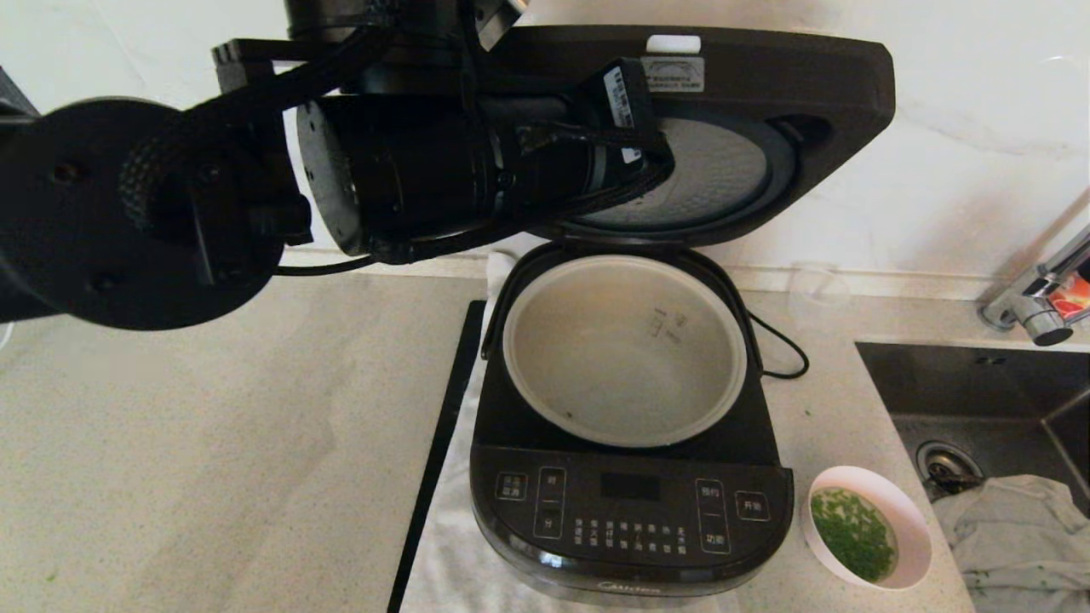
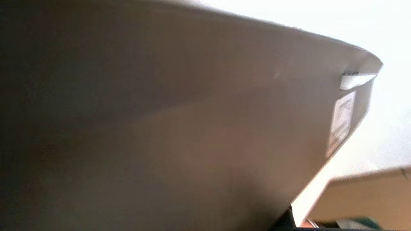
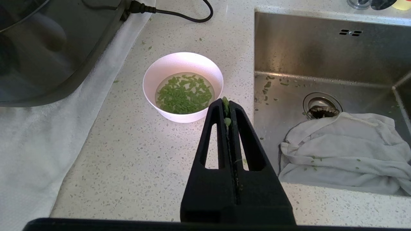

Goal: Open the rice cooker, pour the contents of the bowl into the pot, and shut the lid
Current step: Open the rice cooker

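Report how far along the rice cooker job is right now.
Done: the lid stands open, exposing the pot, which looks empty. In hand: the left arm is raised by the lid; the right gripper, shut and holding nothing, hovers near the bowl. Left: the bowl sits on the counter beside the rice cooker, its green contents unpoured; pouring and closing the lid remain.

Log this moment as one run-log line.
lid up | pot empty | bowl full, on counter | right gripper shut, near bowl | left arm by lid
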Controlling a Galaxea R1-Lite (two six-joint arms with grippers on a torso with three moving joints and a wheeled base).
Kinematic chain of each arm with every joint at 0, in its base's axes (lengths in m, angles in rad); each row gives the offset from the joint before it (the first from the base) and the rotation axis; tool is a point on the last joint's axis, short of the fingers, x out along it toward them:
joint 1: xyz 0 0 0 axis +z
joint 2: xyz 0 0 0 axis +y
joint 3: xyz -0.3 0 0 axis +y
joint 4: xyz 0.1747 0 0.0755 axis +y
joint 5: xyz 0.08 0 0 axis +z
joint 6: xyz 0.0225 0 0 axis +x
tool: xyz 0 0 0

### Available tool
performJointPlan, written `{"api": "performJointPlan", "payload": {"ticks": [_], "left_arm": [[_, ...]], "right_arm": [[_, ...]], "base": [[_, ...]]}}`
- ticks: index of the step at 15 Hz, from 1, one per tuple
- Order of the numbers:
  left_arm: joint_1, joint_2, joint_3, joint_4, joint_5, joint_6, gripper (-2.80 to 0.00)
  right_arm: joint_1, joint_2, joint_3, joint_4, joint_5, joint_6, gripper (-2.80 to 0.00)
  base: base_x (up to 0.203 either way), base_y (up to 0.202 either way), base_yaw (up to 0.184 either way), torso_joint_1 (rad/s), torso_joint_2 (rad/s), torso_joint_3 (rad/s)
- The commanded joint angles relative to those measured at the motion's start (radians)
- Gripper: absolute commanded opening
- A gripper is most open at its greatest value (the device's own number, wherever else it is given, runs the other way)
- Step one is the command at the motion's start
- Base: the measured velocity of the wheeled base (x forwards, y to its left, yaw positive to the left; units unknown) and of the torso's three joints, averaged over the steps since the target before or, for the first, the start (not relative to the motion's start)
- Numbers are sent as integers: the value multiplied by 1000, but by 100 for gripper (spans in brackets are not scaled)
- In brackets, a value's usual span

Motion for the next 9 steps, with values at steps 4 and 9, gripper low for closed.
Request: {"api": "performJointPlan", "payload": {"ticks": [4,9], "left_arm": [[8,52,-61,-45,44,44,-280],[18,96,-75,-89,48,98,-280]], "right_arm": [[0,2,0,0,0,0,-280],[0,2,0,0,0,0,-280]], "base": [[0,0,0,0,0,0],[0,0,0,0,0,0]]}}
